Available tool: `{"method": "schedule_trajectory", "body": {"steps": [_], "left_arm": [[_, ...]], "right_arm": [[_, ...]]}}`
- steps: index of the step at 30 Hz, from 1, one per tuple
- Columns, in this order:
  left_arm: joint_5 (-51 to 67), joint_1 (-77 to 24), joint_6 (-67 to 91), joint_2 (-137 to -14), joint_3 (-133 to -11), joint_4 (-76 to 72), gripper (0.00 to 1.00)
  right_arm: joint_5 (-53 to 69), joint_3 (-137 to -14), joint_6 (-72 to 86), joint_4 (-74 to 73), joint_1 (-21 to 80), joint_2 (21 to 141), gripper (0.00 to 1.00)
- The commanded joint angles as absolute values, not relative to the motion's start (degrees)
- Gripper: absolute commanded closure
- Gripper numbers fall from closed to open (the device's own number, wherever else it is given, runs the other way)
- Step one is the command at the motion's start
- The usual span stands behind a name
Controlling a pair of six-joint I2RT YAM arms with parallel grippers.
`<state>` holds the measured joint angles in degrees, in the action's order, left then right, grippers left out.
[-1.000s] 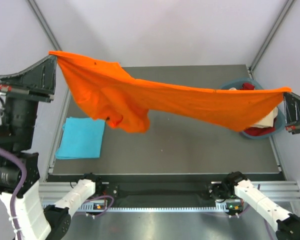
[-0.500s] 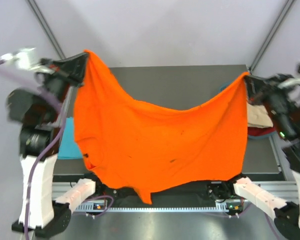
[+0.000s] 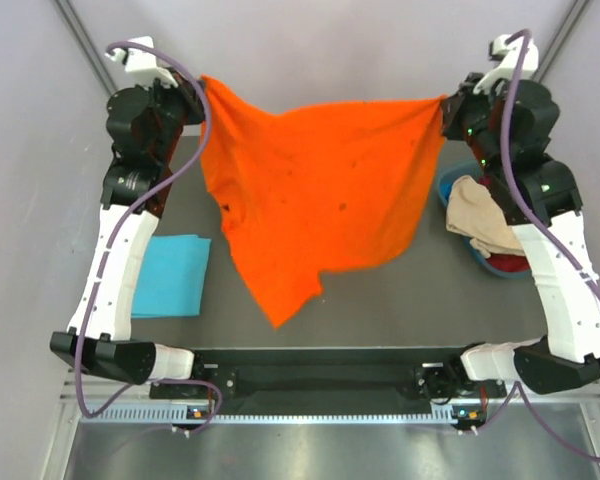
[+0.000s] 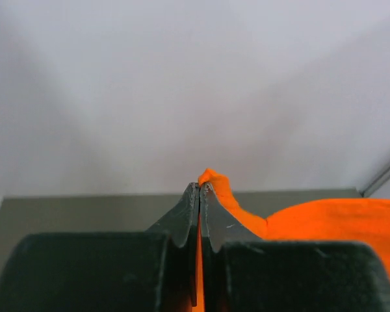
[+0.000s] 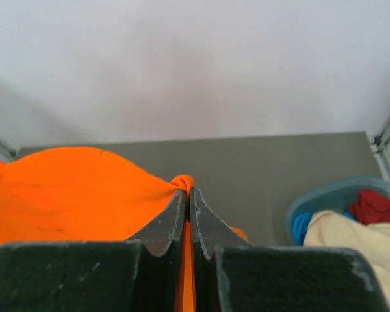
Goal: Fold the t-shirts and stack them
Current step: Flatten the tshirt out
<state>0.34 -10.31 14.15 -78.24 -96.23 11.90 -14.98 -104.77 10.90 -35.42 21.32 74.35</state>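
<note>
Two grippers, both clenched on the same garment.

1. Left gripper [image 3: 194, 90]: raised above the far left corner of the table [image 3: 380, 300]. In its wrist view I see the jaws pressed together, with a pinch of orange cloth poking out past the tips.
2. Right gripper [image 3: 447, 106]: raised above the table's far right corner, jaws likewise pressed together on a small nub of orange cloth.
3. Orange t-shirt [image 3: 320, 190]: held by its upper edge between the two grippers and hanging spread above the table's middle. The lower edge slants down to a point toward the table's near left.
4. Turquoise t-shirt [image 3: 170, 275]: folded flat at the table's left edge, with its outer side covered by the left arm.
5. Blue basket [image 3: 446, 190]: at the table's right edge, holding a beige cloth [image 3: 480, 215] and a red cloth [image 3: 510, 262]. Most of it is covered by the right arm.

Hard to make out: from overhead I cannot tell whether the shirt's lowest point touches the table. I also cannot tell which parts of the shirt the grippers hold, possibly the shoulders. A few dark specks on the fabric are too small to identify.
</note>
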Motion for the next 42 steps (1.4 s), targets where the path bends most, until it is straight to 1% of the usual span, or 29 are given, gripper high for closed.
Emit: {"method": "schedule_trajectory", "body": {"steps": [1,10,16,17,22,25,29,32,34,35,36,37,38,39,42], "left_arm": [[-1.58,-10.28,11.25,-73.31,-101.25,1.23,1.00],[-0.26,-10.37,11.16,-59.42,-92.20,-0.80,1.00],[-0.26,-10.28,12.39,-52.39,-93.42,3.59,1.00],[1.39,-10.28,12.65,-51.34,-94.12,4.30,1.00],[2.37,-10.37,11.87,-50.18,-99.74,8.16,1.00],[2.11,-10.37,10.20,-51.32,-103.09,8.53,1.00],[0.89,-10.28,6.43,-56.84,-103.89,7.74,1.00],[-1.41,-10.28,4.06,-62.29,-100.03,6.42,1.00],[-0.27,-10.37,3.69,-63.80,-93.72,2.56,1.00],[-0.26,-10.28,3.17,-64.68,-90.99,0.63,1.00],[-0.35,-10.37,2.99,-64.86,-88.27,-1.47,1.00],[-1.13,-10.28,2.55,-65.21,-83.37,-4.10,1.00],[-2.80,-10.28,2.03,-66.08,-81.06,-5.17,1.00],[-3.51,-10.28,1.93,-66.79,-76.68,-6.32,1.00],[-4.13,-10.11,0.62,-71.53,-70.86,-12.38,1.00]], "right_arm": [[-17.14,-112.76,10.02,-34.19,19.95,73.22,1.00],[-12.39,-103.37,11.60,-35.59,19.95,60.30,1.00],[-12.22,-102.57,13.88,-40.25,19.95,51.95,1.00],[-11.78,-102.92,14.15,-41.47,19.95,50.38,1.00],[-11.07,-105.73,15.73,-43.59,19.95,46.94,1.00],[-13.18,-107.84,15.03,-43.51,19.95,46.49,1.00],[-18.96,-109.60,11.96,-42.37,20.13,51.83,1.00],[-21.79,-105.05,9.85,-37.03,20.04,55.71,1.00],[-21.45,-99.42,10.10,-34.73,20.04,57.38,1.00],[-20.05,-97.06,10.54,-31.76,19.95,58.18,1.00],[-19.34,-91.55,11.42,-29.81,19.95,58.27,1.00],[-18.55,-88.45,11.60,-27.53,19.69,58.10,1.00],[-16.37,-85.20,11.95,-22.55,19.43,58.27,1.00],[-15.13,-79.42,12.48,-20.06,18.29,58.62,1.00],[-9.68,-70.35,14.05,-10.75,15.74,64.05,1.00]]}}
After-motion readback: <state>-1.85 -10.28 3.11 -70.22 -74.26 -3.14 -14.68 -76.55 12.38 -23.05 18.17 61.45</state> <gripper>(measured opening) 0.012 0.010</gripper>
